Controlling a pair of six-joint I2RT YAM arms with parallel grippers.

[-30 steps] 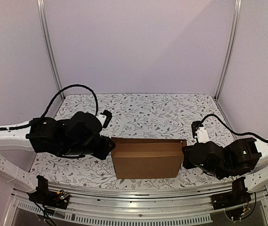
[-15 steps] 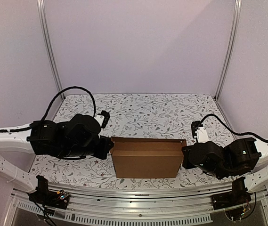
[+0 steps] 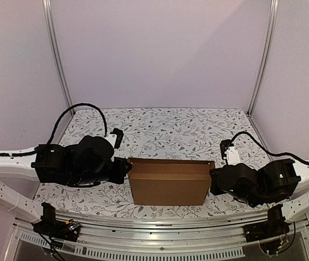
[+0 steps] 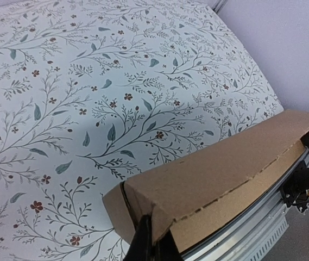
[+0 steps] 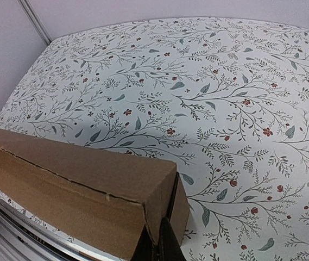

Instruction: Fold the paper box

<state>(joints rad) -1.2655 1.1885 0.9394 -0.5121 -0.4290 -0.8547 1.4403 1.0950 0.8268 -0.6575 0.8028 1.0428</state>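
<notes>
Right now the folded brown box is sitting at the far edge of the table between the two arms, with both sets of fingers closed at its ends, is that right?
Not quite. The top view shows the paper box at the near edge of the table, not the far edge. The rest holds: the left fingers and right fingers are closed at its ends.

top camera is looking down from 6 o'clock, far back, over the table. wrist cameras are sitting close at the 9 and 3 o'clock ends of the paper box, probably facing inward along it; all three are sharing it.
</notes>
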